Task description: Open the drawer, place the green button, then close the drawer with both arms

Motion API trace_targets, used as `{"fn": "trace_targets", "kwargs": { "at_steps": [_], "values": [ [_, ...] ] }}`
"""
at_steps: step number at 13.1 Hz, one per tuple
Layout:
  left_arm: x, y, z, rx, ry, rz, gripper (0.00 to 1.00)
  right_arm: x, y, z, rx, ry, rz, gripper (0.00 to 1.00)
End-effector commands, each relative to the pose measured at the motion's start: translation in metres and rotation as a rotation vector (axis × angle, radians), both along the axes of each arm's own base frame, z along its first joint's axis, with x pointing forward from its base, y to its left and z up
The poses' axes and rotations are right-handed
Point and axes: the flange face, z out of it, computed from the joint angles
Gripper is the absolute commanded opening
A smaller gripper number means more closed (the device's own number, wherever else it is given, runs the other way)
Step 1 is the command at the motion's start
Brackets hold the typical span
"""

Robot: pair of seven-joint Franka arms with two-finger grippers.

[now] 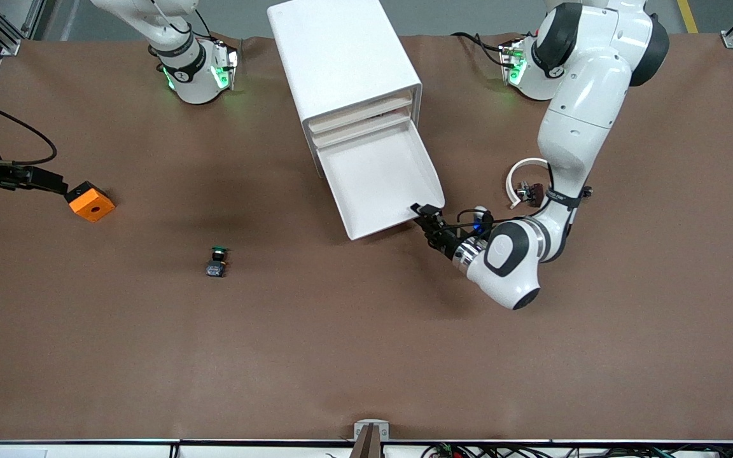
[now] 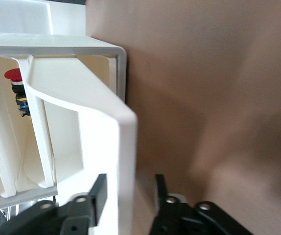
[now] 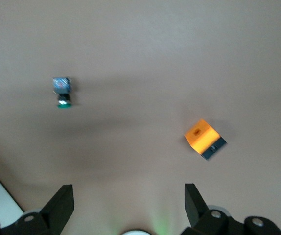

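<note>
The white cabinet (image 1: 341, 51) lies toward the arms' bases. Its lowest drawer (image 1: 379, 181) is pulled out toward the front camera and holds nothing. My left gripper (image 1: 427, 215) is at the drawer's front corner. In the left wrist view its open fingers (image 2: 97, 193) straddle the drawer's front wall (image 2: 123, 142), one inside and one outside. The green-capped button (image 1: 217, 262) lies on the brown mat, nearer the front camera than the drawer and toward the right arm's end. My right gripper (image 3: 128, 205) is open and empty, high over the mat, looking down on the button (image 3: 62, 91).
An orange block with a hole (image 1: 90, 202) lies toward the right arm's end, also in the right wrist view (image 3: 204, 139); my right gripper, high above, only seems to reach to it in the front view. A white curved band with black clips (image 1: 524, 181) lies by the left arm. A red-capped button (image 2: 13, 76) sits in another drawer.
</note>
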Motion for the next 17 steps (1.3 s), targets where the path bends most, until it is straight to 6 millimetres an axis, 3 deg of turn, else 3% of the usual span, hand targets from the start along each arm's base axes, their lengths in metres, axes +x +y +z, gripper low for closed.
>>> {"fn": "trace_targets", "kwargs": {
  "at_steps": [1,4,7,8,12,13,15,17],
  "values": [
    [0.009,-0.008,0.024,-0.008,-0.053,-0.023,1.0,0.007,0.015,-0.028,0.045,-0.047,-0.015,1.0],
    [0.02,-0.008,0.053,-0.006,-0.114,-0.034,1.0,0.011,0.046,-0.084,0.034,-0.099,-0.069,1.0],
    [0.028,-0.008,0.109,0.025,-0.298,-0.188,1.0,0.004,0.08,-0.138,0.027,-0.141,-0.107,1.0],
    [0.022,-0.014,0.128,-0.065,-0.371,-0.296,1.0,0.002,0.091,-0.154,0.024,-0.15,-0.116,1.0],
    [0.039,0.029,0.161,-0.231,-0.51,-0.393,1.0,0.013,0.13,-0.224,0.01,-0.176,-0.152,1.0],
    [0.041,0.037,0.178,-0.257,-0.548,-0.413,1.0,0.016,0.14,-0.237,0.009,-0.191,-0.16,1.0],
    [0.05,0.071,0.217,-0.297,-0.655,-0.47,1.0,0.023,0.145,-0.271,0.001,-0.216,-0.153,1.0],
    [0.046,0.09,0.25,-0.273,-0.791,-0.754,1.0,0.026,0.147,-0.299,-0.001,-0.234,-0.147,1.0]
  ]
}}
